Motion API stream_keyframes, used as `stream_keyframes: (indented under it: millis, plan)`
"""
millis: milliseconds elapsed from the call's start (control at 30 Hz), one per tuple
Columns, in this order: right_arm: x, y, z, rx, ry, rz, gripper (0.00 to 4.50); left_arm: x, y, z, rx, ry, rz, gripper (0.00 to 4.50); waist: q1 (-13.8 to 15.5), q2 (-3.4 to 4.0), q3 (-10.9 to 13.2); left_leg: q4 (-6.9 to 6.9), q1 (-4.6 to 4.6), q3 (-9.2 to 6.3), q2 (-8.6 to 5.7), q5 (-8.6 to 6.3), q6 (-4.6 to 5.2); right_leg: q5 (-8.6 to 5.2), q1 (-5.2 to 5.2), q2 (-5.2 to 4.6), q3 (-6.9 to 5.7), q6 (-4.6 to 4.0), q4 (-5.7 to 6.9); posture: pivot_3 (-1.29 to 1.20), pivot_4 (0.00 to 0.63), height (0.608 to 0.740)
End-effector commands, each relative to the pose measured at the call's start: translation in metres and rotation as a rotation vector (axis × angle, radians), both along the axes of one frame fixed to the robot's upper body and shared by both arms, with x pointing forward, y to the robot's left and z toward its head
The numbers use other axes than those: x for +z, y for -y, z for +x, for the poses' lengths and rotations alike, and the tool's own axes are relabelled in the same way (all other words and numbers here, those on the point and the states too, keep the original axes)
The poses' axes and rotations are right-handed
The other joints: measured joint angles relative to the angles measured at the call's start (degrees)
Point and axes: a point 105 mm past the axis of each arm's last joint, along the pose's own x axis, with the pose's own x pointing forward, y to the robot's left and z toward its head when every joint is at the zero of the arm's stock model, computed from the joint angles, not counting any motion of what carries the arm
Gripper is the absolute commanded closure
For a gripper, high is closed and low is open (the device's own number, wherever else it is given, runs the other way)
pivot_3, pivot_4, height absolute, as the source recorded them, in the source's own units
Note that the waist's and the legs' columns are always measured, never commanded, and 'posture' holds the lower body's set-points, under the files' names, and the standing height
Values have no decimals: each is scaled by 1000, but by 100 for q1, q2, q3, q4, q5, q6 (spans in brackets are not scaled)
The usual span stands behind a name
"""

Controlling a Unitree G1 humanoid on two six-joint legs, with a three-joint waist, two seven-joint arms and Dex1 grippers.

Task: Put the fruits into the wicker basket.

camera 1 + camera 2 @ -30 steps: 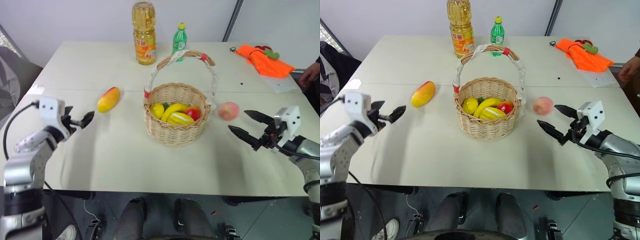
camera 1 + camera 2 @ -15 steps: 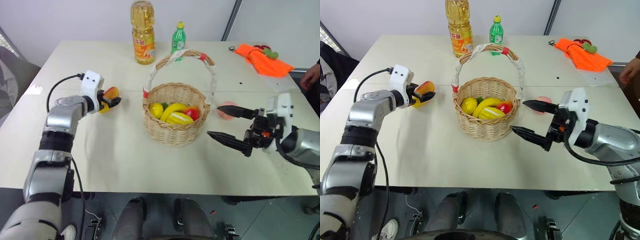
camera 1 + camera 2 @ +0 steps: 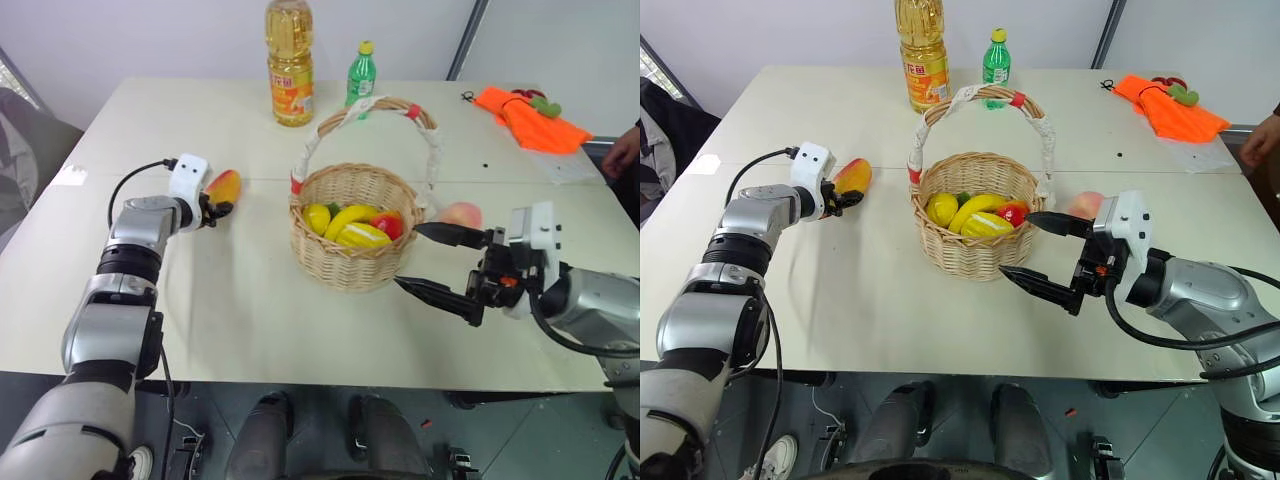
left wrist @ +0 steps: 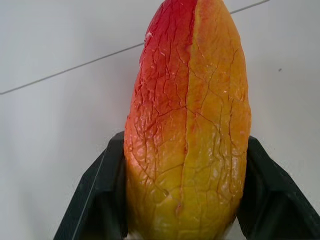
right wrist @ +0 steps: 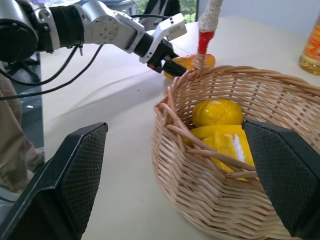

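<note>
**Mango pinched on the basket's left, peach waiting on its right**

The left gripper (image 3: 214, 209) is clamped on the near end of the mango (image 4: 192, 125), whose long axis runs straight out along the fingers, red end pointing away. The wicker basket (image 3: 352, 262) stands on the table (image 3: 250, 330) to the right of that grip — any carry has to go that way and clear the rim and the tall wrapped handle (image 3: 368, 108). The mango's skin looks finely crackled and matte, firm under the black pads. The peach (image 3: 461, 215) — round, smooth, pink-orange — lies just beside the basket's right wall, nearer the right gripper (image 3: 430, 262), whose fingers are spread wide and level, holding nothing. The basket's stiff woven sides already hold yellow and red pieces.
</note>
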Motion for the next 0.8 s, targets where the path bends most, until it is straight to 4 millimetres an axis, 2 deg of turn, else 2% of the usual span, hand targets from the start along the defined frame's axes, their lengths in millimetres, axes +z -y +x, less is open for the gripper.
stream_keyframes:
  millis: [33,100,167,233,300,333,400,433,500,567,700,800]
  plan:
    - [9,-3,-5,15,60,-5,0,36,-19,-4,8,139,-5,2451,-37,0,0,-1,0,0,1,0,0,0,-2,0,0,0,1,0,150,740]
    - [8,1,-3,-1,62,-11,0,56,-22,-25,-76,224,-63,2451,-109,0,0,-5,1,2,5,0,0,1,-5,0,3,0,3,0,150,740]
    - [8,4,-2,-9,62,-14,0,67,-19,-40,-135,270,-76,2451,-142,1,0,-9,2,0,23,2,-4,1,-9,-3,5,-1,8,0,150,740]
    - [8,9,4,-30,60,-14,0,81,-2,-81,-340,284,-115,2451,-140,1,0,-8,1,-4,22,6,-11,2,-10,-2,5,-2,8,0,150,740]
    - [7,14,9,-45,57,-22,0,87,23,-119,-531,241,-133,2451,-144,2,0,-8,2,-7,24,8,-15,2,-8,-10,11,-6,5,0,150,740]
    - [6,15,10,-46,57,-24,0,87,28,-126,-560,226,-137,2451,-126,4,0,-8,2,-7,24,11,-20,3,-7,-13,15,-8,-1,0,150,740]
    - [5,17,14,-48,55,-27,0,94,53,-139,-651,214,-162,2451,-15,9,2,-5,3,-6,22,15,-27,-9,4,-19,14,-32,-8,0,150,740]
    - [4,18,15,-49,55,-29,0,96,62,-143,-683,210,-166,2451,13,9,2,-2,3,-2,22,17,-31,-4,5,-22,13,-42,-9,0,150,740]
    - [5,21,21,-62,57,-28,0,98,99,-142,-770,224,-139,2451,61,9,1,10,4,1,22,19,-34,-2,21,-22,6,-46,-10,0,150,740]
    - [5,25,26,-86,57,-27,0,100,129,-136,-805,253,-107,2451,108,9,1,30,3,18,21,20,-34,1,32,-22,3,-49,-11,0,150,740]
    - [-1,39,39,-183,30,-41,0,103,161,-115,-777,261,-111,2451,91,8,1,42,1,45,12,20,-32,10,33,-17,18,-28,-11,0,150,740]
    - [-7,52,46,-269,31,-55,0,95,175,-104,-762,223,-109,2451,18,8,1,38,-1,46,11,15,-21,16,22,-9,19,-1,-3,0,150,740]
